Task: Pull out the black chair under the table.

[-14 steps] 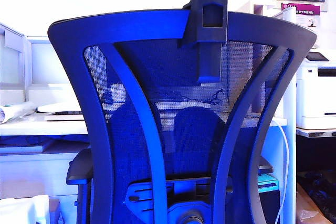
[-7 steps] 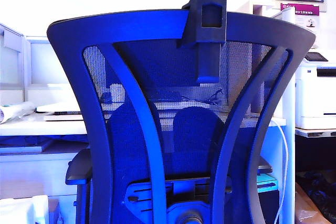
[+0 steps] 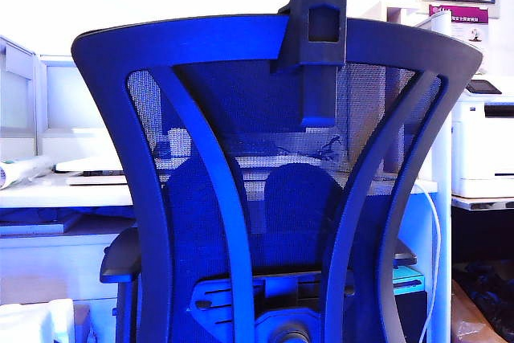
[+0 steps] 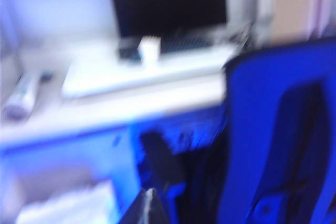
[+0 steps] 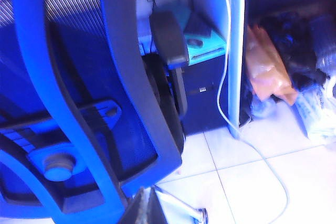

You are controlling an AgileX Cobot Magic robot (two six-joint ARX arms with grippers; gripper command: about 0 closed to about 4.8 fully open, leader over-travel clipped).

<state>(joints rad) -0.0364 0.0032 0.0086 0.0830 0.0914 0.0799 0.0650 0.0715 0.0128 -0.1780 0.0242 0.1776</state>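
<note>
Both pincers, left (image 4: 148, 208) and right (image 5: 148, 207), closed.

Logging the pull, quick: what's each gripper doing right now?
Left gripper: closed, holding nothing, the view is blurred.
Right gripper: closed, holding nothing, near the chair.

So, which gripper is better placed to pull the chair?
Probably right: the right gripper is shut, free, beside the chair frame's edge. The left gripper is blurred, farther from it.

Strong blue cast, overexposed whites, left wrist view heavily motion-blurred
</note>
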